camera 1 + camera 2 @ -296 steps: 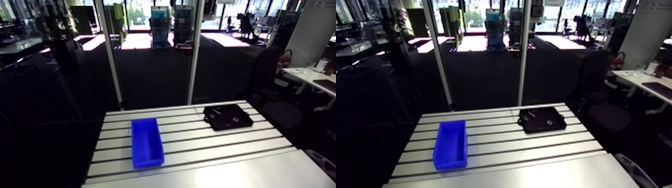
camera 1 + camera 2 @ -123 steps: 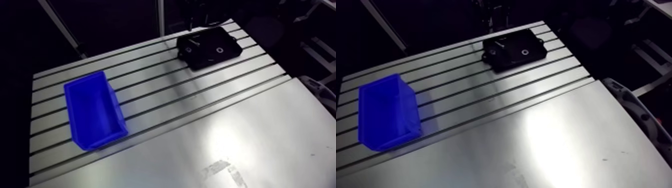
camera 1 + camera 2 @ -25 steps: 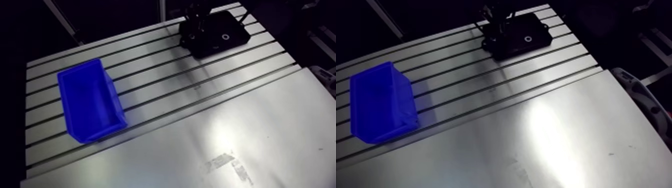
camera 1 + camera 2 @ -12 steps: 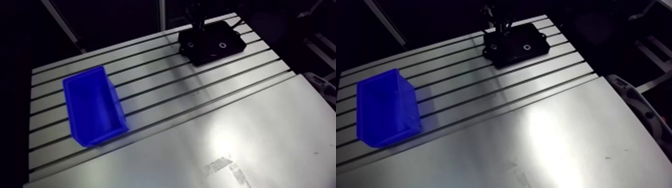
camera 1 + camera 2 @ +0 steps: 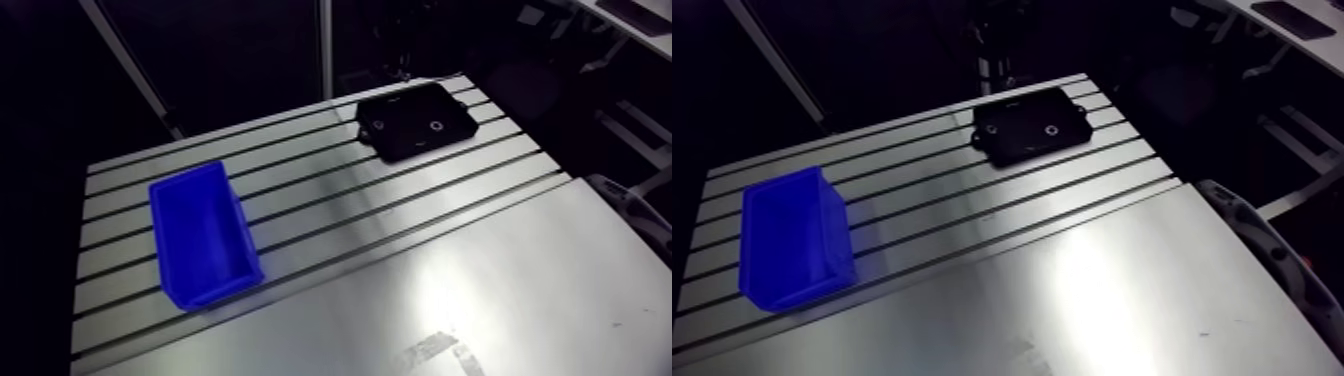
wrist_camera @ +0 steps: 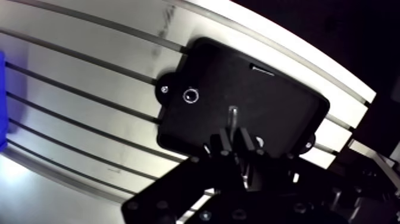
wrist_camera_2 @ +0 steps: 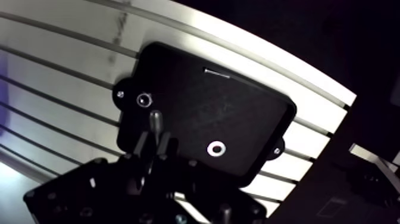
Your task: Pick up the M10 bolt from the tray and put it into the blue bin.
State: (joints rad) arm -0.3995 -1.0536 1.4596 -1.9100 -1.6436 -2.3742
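Above the black tray (image 6: pixel 280 98), at the far right of the table (image 5: pixel 480 270), we have the pincer (image 6: pixel 233 139) clamped on the M10 bolt (image 6: pixel 234 117). In the wrist view its two fingers stand almost together. The bolt's bare end pokes out ahead of the tips and, as far as we can judge, is clear of the tray floor. How much of the bolt sits between the fingers is hidden from us. A ring-shaped part (image 6: pixel 190 95) and a second ring (image 7: pixel 215 149) lie in the tray. The blue bin (image 5: pixel 222 283) stands well apart at the near left of the table, open side up and seemingly empty.

We take the step in hand to be the carry to the bin. To do it well, we should first rise until the bolt's end clears the tray's rim, and keep that height to pass over the bin's wall. The travel left should be smooth, since a round shank in a narrow hold may swivel or slip. We should stop over the bin's middle and come down low inside before letting go, so the bolt cannot bounce out.
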